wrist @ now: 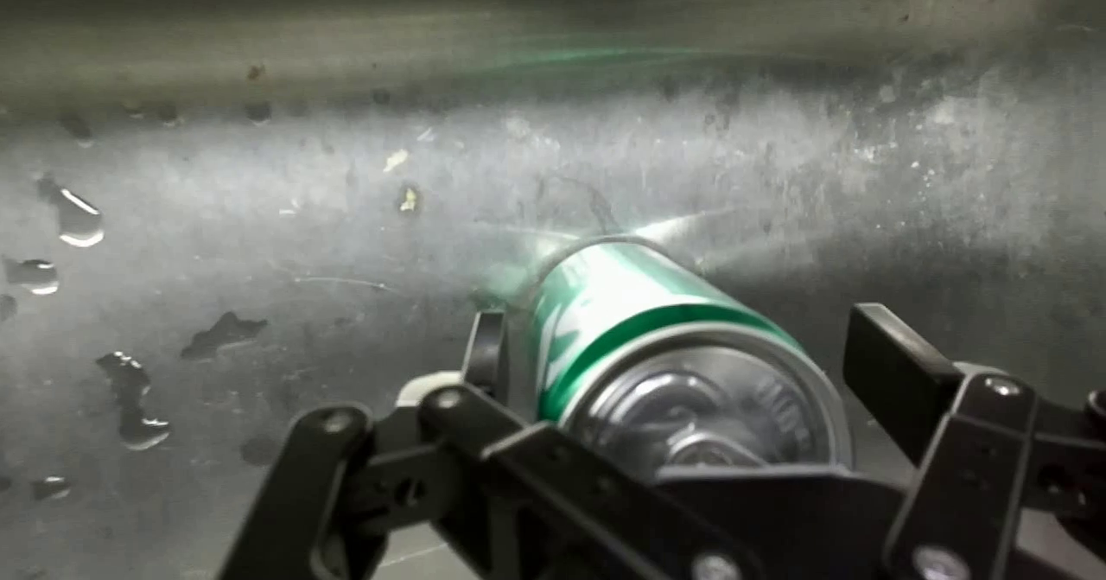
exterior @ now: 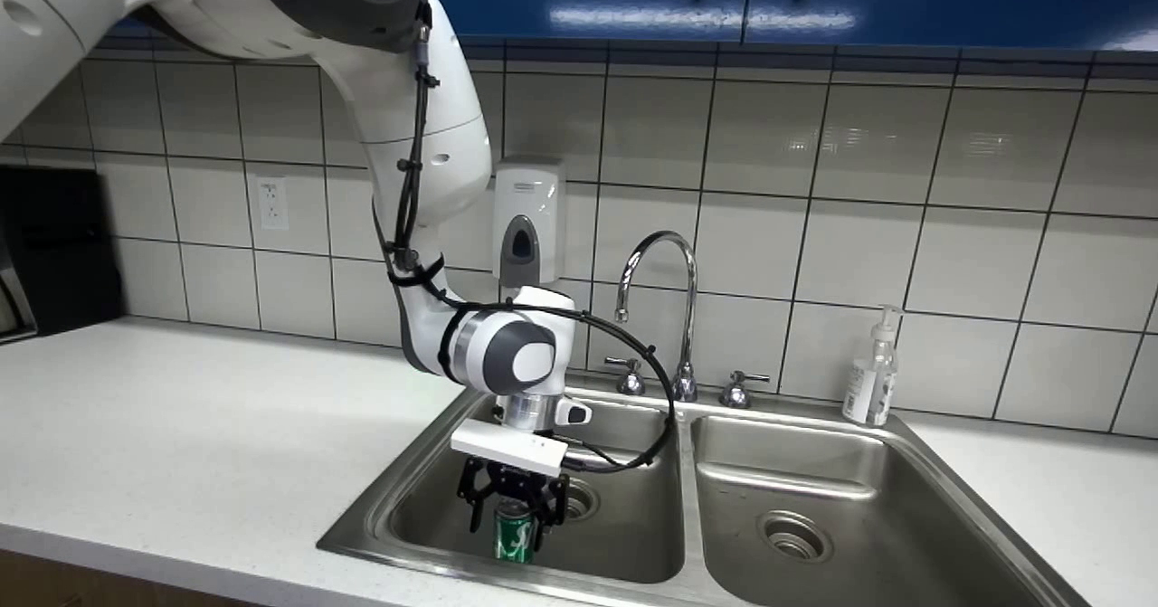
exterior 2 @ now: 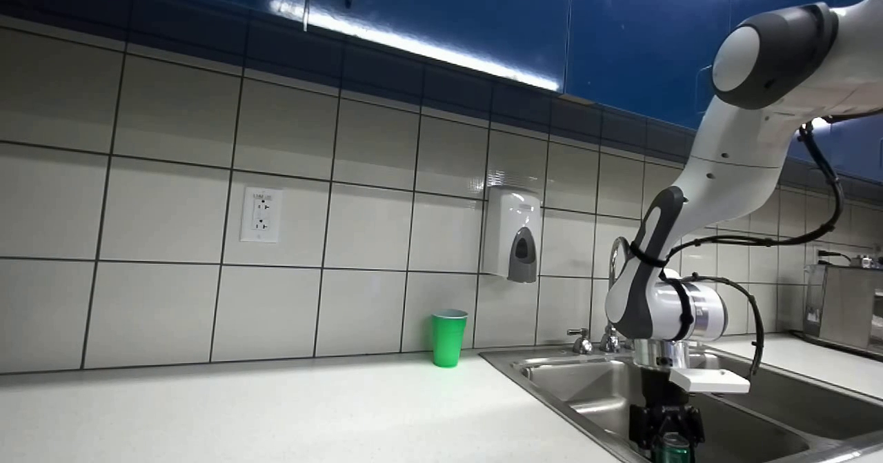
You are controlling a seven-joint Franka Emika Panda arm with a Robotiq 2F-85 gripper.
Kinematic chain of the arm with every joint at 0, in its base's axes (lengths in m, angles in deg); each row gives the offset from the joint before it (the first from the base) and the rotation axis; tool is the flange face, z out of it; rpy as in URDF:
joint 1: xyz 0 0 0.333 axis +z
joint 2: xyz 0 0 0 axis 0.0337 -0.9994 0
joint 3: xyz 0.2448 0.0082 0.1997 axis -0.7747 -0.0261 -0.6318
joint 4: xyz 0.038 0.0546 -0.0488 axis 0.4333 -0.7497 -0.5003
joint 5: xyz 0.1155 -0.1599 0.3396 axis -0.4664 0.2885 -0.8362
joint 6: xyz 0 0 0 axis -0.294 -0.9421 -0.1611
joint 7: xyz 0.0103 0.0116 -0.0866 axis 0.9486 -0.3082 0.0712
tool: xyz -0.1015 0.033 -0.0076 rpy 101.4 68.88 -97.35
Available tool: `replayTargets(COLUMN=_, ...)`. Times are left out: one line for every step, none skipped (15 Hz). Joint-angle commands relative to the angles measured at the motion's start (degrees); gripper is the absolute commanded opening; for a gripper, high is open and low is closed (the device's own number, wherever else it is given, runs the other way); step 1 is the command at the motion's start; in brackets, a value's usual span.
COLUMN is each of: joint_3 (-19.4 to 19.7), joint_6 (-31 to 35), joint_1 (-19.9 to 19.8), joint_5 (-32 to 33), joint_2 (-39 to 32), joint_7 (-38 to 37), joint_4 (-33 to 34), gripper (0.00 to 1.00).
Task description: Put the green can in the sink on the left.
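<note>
The green can [exterior: 513,536] is inside the left basin of the sink [exterior: 629,535], near its front edge. In the wrist view the can [wrist: 622,295] shows its silvery lid toward me, and its base appears to meet the basin's metal floor [wrist: 302,217]. My gripper [exterior: 507,524] is above the can with a finger on each side. In the wrist view the gripper [wrist: 683,355] is open, with a gap on both sides of the can. In an exterior view the can [exterior 2: 675,447] shows only in part, cut by the frame's bottom edge, below the gripper [exterior 2: 666,425].
The right basin [exterior: 859,553] lies beyond a divider [exterior: 692,498]. The faucet [exterior: 689,317] and its handles stand behind the basins. A soap bottle [exterior: 873,372] stands at the back right. A bright-green plastic cup [exterior 2: 449,339] stands on the counter [exterior 2: 276,415]. A dispenser [exterior: 528,222] hangs on the wall.
</note>
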Motion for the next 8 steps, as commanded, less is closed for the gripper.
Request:
replayTargets(joint_3=-1.4, joint_6=-0.4, joint_1=-0.9, joint_5=-0.5, joint_2=2.8, joint_7=1.7, joint_4=-1.2, gripper=1.0)
replayTargets(joint_3=-1.6, joint_6=-0.5, joint_1=-0.9, joint_5=-0.7, joint_2=3.6, joint_7=1.8, joint_4=-1.4, gripper=1.0)
replayTargets(joint_3=-1.9, joint_6=-0.6, joint_1=-1.0, joint_5=-0.9, joint_2=4.6, joint_7=1.9, joint_4=-1.7, gripper=1.0)
replayTargets(joint_3=-2.1, joint_6=-0.7, joint_1=-1.1, joint_5=-1.1, joint_2=5.6, joint_7=2.0, joint_4=-1.9, gripper=1.0)
replayTargets(joint_3=-2.3, joint_6=-0.9, joint_1=-1.1, joint_5=-1.3, joint_2=7.1, joint_7=2.2, joint_4=-2.3, gripper=1.0)
replayTargets(joint_3=-2.3, joint_6=-0.9, joint_1=-1.0, joint_5=-1.4, joint_2=8.3, joint_7=2.2, joint_4=-2.5, gripper=1.0)
replayTargets(joint_3=-2.4, joint_6=-1.1, joint_1=-1.1, joint_5=-1.5, joint_2=9.9, joint_7=2.4, joint_4=-2.8, gripper=1.0)
replayTargets(joint_3=-2.4, joint_6=-1.3, joint_1=-1.0, joint_5=-1.7, joint_2=11.2, joint_7=2.5, joint_4=-3.0, gripper=1.0)
